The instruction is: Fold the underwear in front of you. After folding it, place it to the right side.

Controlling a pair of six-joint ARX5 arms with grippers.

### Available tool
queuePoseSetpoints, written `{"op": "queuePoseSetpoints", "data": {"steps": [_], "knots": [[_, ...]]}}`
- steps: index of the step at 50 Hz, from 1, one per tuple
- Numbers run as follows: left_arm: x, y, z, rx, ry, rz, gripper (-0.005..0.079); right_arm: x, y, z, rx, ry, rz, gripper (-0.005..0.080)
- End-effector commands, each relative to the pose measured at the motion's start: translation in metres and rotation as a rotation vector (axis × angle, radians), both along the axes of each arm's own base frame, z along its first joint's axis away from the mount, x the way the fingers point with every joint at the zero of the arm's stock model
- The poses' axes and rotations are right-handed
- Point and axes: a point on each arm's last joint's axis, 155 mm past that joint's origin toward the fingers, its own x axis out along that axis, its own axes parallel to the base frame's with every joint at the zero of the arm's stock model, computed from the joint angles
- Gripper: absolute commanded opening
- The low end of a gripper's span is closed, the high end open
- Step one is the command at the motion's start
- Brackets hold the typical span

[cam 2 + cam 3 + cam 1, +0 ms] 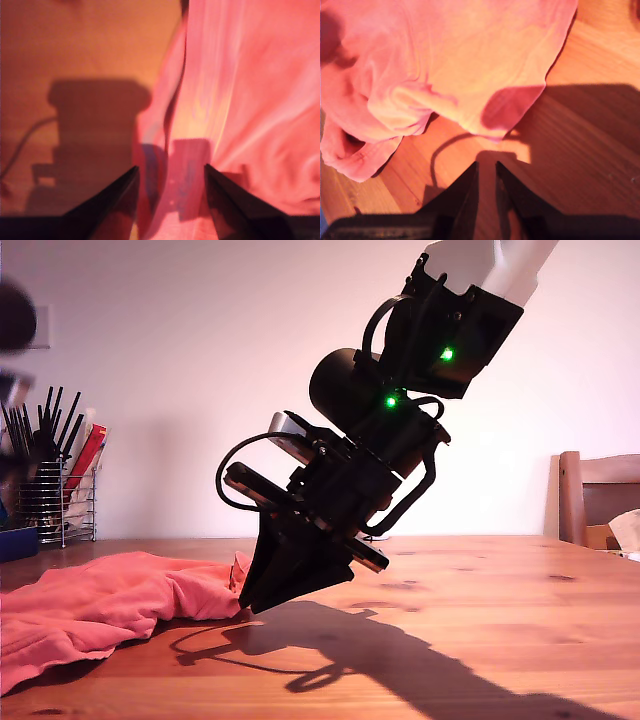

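- Underwear, a soft coral-red cloth garment point(100, 600), lay rumpled on the wooden table point(480, 590), unfolded.
- my first gripper point(171, 175) had jaws apart, straddling a fabric fold.
- my second gripper point(486, 170) was nearly closed, empty, just beside the garment's edge.
- Risk as I saw it: pinching only one thin layer, so the cloth slips or bunches mid-fold.

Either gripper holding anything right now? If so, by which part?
Nothing gripped. My first gripper is open astride an edge of the underwear; my second gripper, nearly shut, is over bare table.
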Motion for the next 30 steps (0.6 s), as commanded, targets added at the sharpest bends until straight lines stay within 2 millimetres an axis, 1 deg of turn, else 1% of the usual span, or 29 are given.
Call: {"op": "queuePoseSetpoints", "data": {"steps": [1,4,6,9,11,12,16,19,20,26,30], "knots": [[-0.004,0.0,-0.003,0.01,0.016,-0.01,0.037,-0.006,0.001,-0.013,-0.015,0.02,0.015,0.0089],[-0.002,-0.006,-0.003,-0.02,0.008,-0.02,0.0359,-0.006,0.001,-0.013,-0.014,0.018,0.015,0.0089],[0.002,-0.016,-0.003,-0.075,-0.004,-0.035,0.0307,-0.006,0.001,-0.012,-0.013,0.016,0.015,0.0089],[0.009,-0.036,-0.001,-0.174,-0.031,-0.069,0.0153,-0.005,0.002,-0.012,-0.011,0.014,0.015,0.0089],[0.015,-0.049,0.002,-0.235,-0.056,-0.098,0.0026,-0.005,0.002,-0.012,-0.011,0.014,0.015,0.0089],[0.018,-0.054,0.004,-0.259,-0.067,-0.11,-0.0023,-0.005,0.002,-0.012,-0.011,0.014,0.015,0.0089],[0.027,-0.07,0.007,-0.331,-0.099,-0.148,-0.0023,-0.005,0.002,-0.012,-0.01,0.015,0.015,0.0078],[0.029,-0.078,0.002,-0.368,-0.088,-0.162,-0.0023,-0.005,0.0,-0.012,-0.012,0.017,0.012,0.0017],[0.028,-0.08,-0.002,-0.377,-0.074,-0.164,-0.0023,-0.004,-0.001,-0.012,-0.012,0.019,0.008,-0.0013],[0.022,-0.094,-0.03,-0.448,0.02,-0.183,-0.0023,0.003,-0.011,-0.01,-0.02,0.011,0.004,-0.0013],[0.021,-0.107,-0.044,-0.491,0.06,-0.206,-0.0023,0.009,-0.019,-0.007,-0.02,0.012,-0.017,-0.0013]]}}
